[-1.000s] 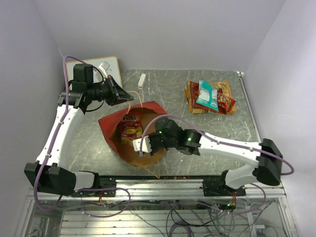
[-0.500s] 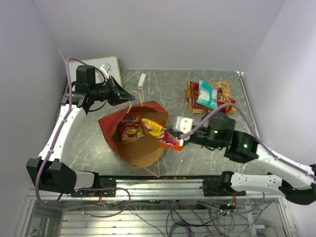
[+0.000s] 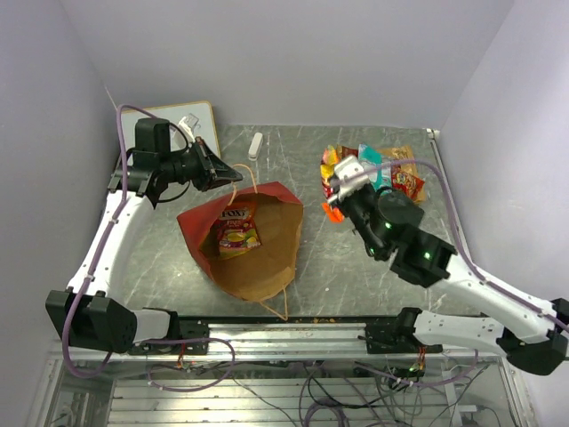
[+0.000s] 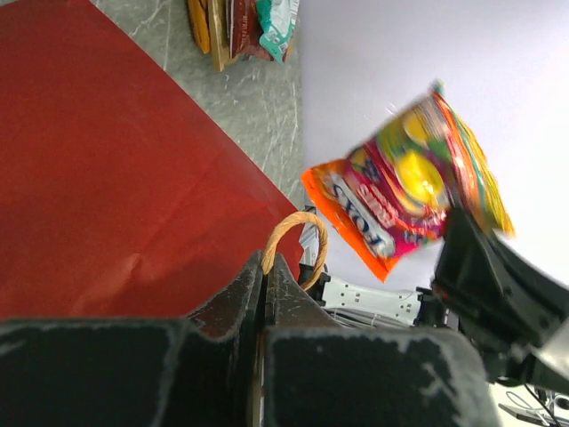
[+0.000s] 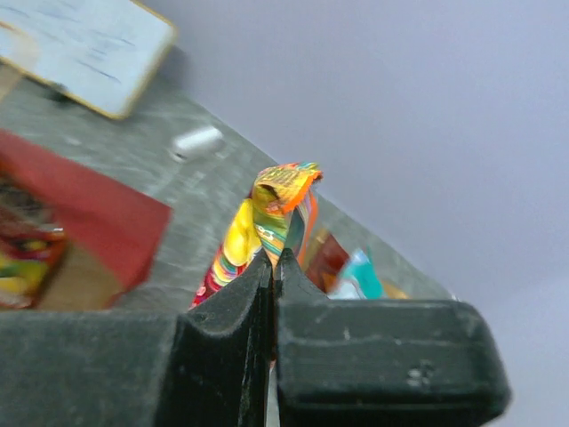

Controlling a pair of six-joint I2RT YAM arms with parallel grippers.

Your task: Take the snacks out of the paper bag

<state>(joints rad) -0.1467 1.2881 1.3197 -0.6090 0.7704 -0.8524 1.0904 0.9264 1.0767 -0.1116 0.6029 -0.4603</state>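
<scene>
Container: paper bag [image 3: 262, 267], mouth open, one snack packet [image 3: 236, 229] inside | left gripper [image 3: 229, 171]: jaws closed on cord handle [image 4: 298, 245] | right gripper [image 3: 338, 191]: jaws clamped on orange packet [image 5: 277, 200], aloft outside bag, near snack pile [image 3: 400, 178] on table [image 3: 293, 151].

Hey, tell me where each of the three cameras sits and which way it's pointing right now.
Top external: above and behind the bases, looking down on the table; left arm, right arm and paper bag show.
Left wrist: looks along the left fingers, pinching the bag's cord handle.
Right wrist: looks along the right fingers, shut on a snack packet, toward the whiteboard.
Shared: all three show that packet and the bag.
</scene>
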